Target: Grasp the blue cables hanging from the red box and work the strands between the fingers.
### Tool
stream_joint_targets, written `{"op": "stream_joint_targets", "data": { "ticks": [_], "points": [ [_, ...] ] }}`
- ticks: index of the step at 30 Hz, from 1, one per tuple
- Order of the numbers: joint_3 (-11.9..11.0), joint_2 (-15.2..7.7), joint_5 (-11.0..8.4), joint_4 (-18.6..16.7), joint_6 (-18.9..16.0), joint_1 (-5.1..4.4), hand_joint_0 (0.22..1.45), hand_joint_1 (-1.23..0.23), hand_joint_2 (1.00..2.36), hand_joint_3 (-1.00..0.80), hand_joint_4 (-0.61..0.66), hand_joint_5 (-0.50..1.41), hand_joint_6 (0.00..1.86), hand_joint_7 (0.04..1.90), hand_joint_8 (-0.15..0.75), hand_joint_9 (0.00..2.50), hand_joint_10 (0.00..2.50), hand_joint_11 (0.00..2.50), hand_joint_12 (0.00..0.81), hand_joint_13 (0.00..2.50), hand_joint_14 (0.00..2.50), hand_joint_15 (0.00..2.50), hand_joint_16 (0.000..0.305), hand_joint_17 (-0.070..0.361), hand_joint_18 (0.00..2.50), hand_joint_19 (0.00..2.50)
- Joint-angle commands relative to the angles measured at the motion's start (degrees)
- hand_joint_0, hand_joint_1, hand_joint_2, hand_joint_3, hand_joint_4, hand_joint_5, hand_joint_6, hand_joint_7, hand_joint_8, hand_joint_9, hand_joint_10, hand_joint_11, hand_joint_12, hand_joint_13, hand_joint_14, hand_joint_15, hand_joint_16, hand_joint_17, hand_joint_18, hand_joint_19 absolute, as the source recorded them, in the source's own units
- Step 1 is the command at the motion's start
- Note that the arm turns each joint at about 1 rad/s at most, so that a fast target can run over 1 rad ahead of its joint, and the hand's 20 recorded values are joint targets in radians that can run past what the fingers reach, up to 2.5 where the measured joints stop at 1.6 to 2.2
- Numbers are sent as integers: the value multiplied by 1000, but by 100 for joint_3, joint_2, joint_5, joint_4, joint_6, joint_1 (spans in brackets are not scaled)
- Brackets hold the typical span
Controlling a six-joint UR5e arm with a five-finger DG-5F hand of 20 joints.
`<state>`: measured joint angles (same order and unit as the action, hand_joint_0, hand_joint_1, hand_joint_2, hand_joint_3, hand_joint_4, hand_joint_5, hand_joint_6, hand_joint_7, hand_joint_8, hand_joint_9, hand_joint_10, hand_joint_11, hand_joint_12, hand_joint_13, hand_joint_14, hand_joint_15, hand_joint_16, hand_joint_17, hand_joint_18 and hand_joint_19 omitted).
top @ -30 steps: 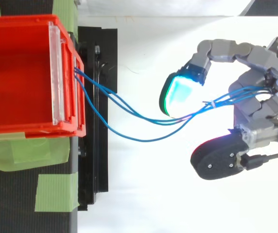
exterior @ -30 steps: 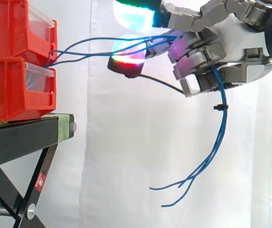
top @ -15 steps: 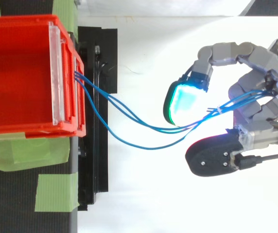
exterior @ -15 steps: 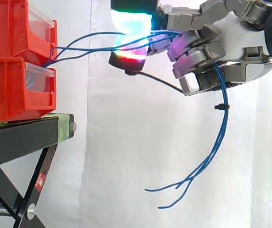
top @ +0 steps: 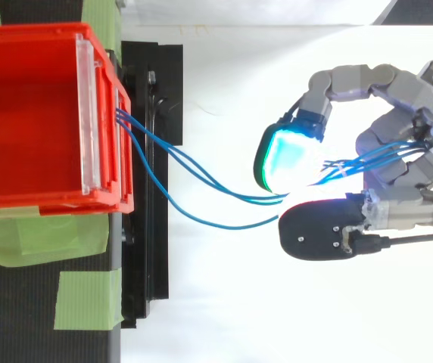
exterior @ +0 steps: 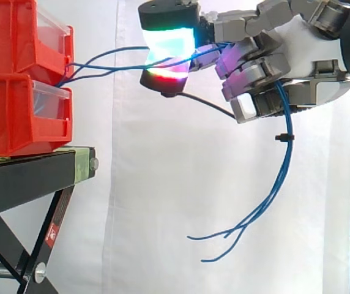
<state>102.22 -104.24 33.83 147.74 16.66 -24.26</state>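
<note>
White curtain [exterior: 163,196] behind everything. Black stand [exterior: 22,177] at left, carrying two stacked red bins [exterior: 7,116] with clear front panels.

Side view gives the stacking. The blue cables [exterior: 280,184] leave at the seam between the upper and lower bin and run about level to the right into the hand [exterior: 297,49]. They drop out below the hand in a long hanging curve, the loose ends fanning apart well under it. A small black tie [exterior: 283,136] sits on the hanging part.

Top view gives the open inside of the top bin [top: 27,113] and green tape [top: 20,238] on the stand beside it. The strands [top: 224,225] spread apart as they sag between the bin front and the hand, one bowing wider than the rest.

Hand [top: 406,174] comes in from the right, level with the upper bin and well clear of the stand. Its fingers are curled closed on the blue cables, with strands threading between the folded fingers at the palm. A cyan-green pad [exterior: 169,43] sits above the strands and a red-glowing pad [exterior: 163,76] just below them. From above, these two pads [top: 288,159] nearly meet over the cables.
</note>
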Motion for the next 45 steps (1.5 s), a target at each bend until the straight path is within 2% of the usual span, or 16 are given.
{"op": "stream_joint_targets", "data": {
  "ticks": [1,5,6,9,12,14,17,21,25,27,30,36,38,39,42,45],
  "points": [
    [0,0,1,0,-5,0,879,-613,1013,-296,281,127,570,1289,478,1742,2500,2500,586,1938,2500,1600,255,191,2500,583],
    [0,0,1,0,-5,0,1016,-653,1019,-333,264,136,491,1314,478,1742,2500,2500,586,1938,2500,1600,255,191,2500,583],
    [0,0,-8,0,-13,0,1140,-663,1019,-195,255,170,459,1323,478,1742,2500,2500,586,1938,2500,1600,255,191,2500,583],
    [0,0,-8,0,-13,0,1214,-666,1018,-125,210,282,351,1387,478,1742,2500,2500,586,1938,2500,1600,255,191,2500,583],
    [0,0,1,0,-31,0,1221,-668,1017,-143,203,420,107,1486,478,1742,2500,2500,586,1938,2500,1600,255,191,2500,583],
    [0,0,-8,0,-40,0,1091,-679,1016,-157,218,450,2,1517,478,1742,2500,2500,586,1938,2500,1600,255,191,2500,583],
    [0,0,-8,0,-57,0,985,-666,1014,-148,256,405,9,1385,478,1742,2500,2500,586,1938,2500,1600,255,191,2500,583],
    [0,0,-25,0,-57,0,1215,-658,1018,-75,264,409,16,1253,478,1742,2500,2500,586,1938,2500,1600,255,191,2500,583],
    [0,0,-43,-18,-57,9,1303,-669,1018,-43,294,501,19,1098,478,1742,2500,2500,586,1938,2500,1600,255,191,2500,583],
    [0,0,-43,-18,-66,9,1264,-683,1016,-60,314,506,18,1018,478,1742,2500,2500,586,1938,2500,1600,255,191,2500,583],
    [0,0,-43,-35,-180,18,1044,-697,1011,26,324,467,17,973,478,1742,2500,2500,586,1938,2500,1600,255,191,2500,583],
    [0,0,-34,-123,-374,-9,877,-650,1014,-236,335,429,19,1066,478,1742,2500,2500,586,1938,2500,1600,255,191,2500,583],
    [0,0,-34,-149,-383,-17,993,-697,1020,-293,279,428,19,1138,478,1742,2500,2500,586,1938,2500,1600,255,191,2500,583],
    [0,0,-34,-193,-400,-26,1138,-686,1021,-228,277,465,19,1188,478,1742,2500,2500,586,1938,2500,1600,255,191,2500,583],
    [0,0,-34,-246,-427,-44,1255,-678,1020,-122,226,569,19,1282,478,1742,2500,2500,586,1938,2500,1600,255,191,2500,583],
    [0,0,-43,-255,-453,-53,1258,-674,1019,-39,229,627,19,1329,478,1742,2500,2500,586,1938,2500,1600,255,191,2500,583]
  ]
}}
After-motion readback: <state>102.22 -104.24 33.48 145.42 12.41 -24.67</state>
